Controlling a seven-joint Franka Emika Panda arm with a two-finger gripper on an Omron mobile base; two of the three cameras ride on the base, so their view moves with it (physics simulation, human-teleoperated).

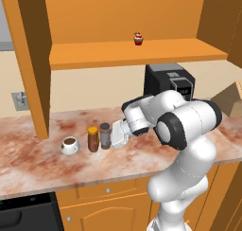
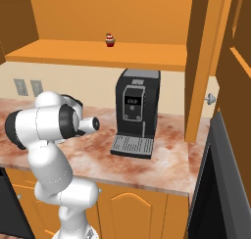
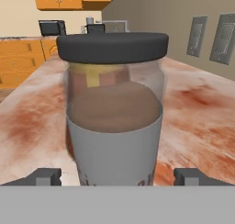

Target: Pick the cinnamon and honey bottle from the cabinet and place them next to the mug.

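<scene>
Cinnamon (image 3: 114,122): grey jar, dark lid

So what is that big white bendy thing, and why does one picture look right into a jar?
The white thing is a robot arm in a pretend kitchen. Two pictures come from cameras riding behind it, one on each side. The third comes from a camera on its hand, so the cinnamon jar looks huge there. On the counter stand a mug, a honey bottle and the cinnamon in a row, with a black coffee machine further along. A tiny cupcake sits on the cabinet shelf. The hand's two fingers stand open on either side of the jar, so nothing is held.
</scene>
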